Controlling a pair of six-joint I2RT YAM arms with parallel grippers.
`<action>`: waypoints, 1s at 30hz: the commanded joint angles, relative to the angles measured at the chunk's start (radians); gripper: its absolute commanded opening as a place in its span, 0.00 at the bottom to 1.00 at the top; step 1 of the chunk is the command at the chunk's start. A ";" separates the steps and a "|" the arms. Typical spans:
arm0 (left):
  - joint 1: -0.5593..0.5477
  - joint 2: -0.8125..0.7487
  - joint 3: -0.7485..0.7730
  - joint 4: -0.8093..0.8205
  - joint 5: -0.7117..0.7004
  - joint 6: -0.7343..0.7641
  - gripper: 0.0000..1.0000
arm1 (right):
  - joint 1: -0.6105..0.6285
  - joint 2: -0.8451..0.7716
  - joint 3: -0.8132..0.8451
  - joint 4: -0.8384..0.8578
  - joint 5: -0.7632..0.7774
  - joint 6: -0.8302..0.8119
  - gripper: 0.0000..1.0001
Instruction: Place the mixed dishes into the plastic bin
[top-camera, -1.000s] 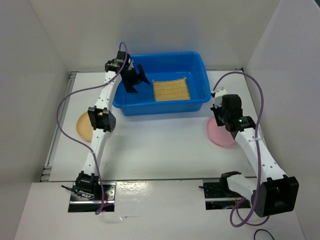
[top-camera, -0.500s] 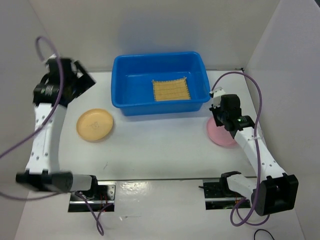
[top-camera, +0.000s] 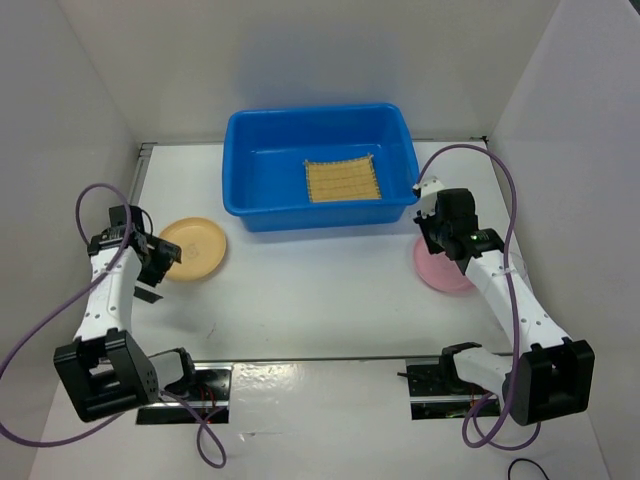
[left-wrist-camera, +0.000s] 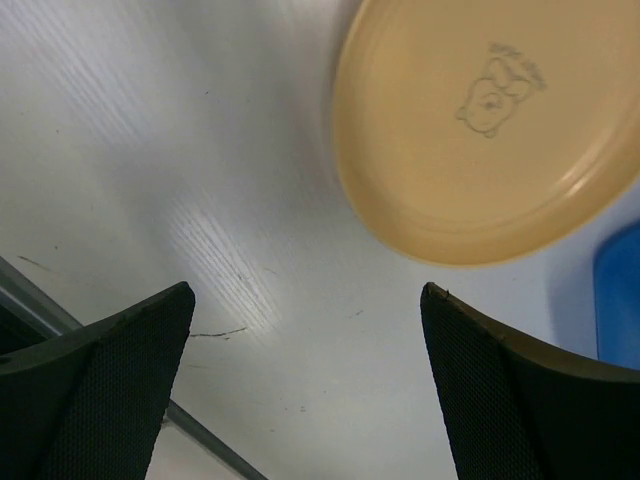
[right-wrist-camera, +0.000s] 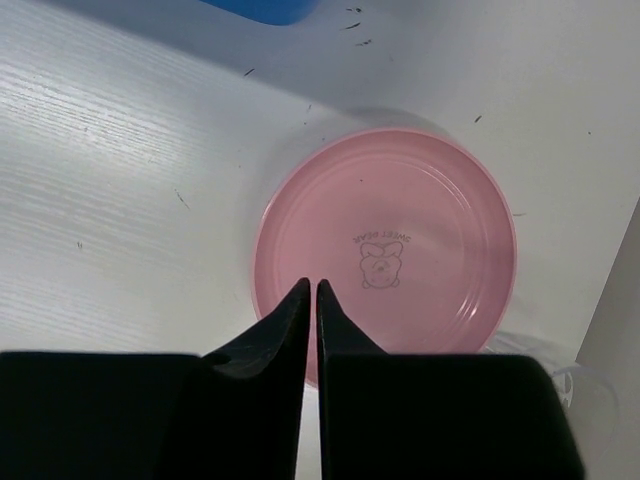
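Your left arm has swung away from the plastic bin (top-camera: 320, 112) and come down at the left of the overhead view. Its left gripper (left-wrist-camera: 305, 292) now hangs low over the table (top-camera: 320, 300), just beside the round tan plate (left-wrist-camera: 490, 130). Your right arm has barely shifted.

The left gripper's fingers are spread wide and hold nothing. In its wrist view the tan plate sits in the upper right, outside the gap between them. The right gripper (right-wrist-camera: 312, 285) hovers above the round pink plate (right-wrist-camera: 385, 250) at the right of the overhead view, its fingers pressed almost together with only a sliver between, pinching nothing.

The woven mat (top-camera: 342, 181) already lies flat in the bin, right of its centre. Both plates still rest on the table, one at each side of the bin. You cannot pick out the glass cup with any certainty.

You look to be reaching for the tan plate. Next you would likely slide the left gripper toward the plate's near rim so one finger goes under the lip. The plate lies flat, so a shallow angle should help.
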 joint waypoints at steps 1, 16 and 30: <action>0.033 0.054 -0.043 0.066 0.070 -0.120 1.00 | 0.008 0.001 0.001 0.016 -0.010 -0.006 0.11; 0.079 0.497 0.006 0.114 0.078 -0.177 0.72 | 0.008 -0.008 0.001 0.026 0.010 0.003 0.74; 0.088 0.505 0.450 -0.052 -0.041 -0.158 0.13 | 0.008 -0.008 0.001 0.026 0.028 0.012 0.76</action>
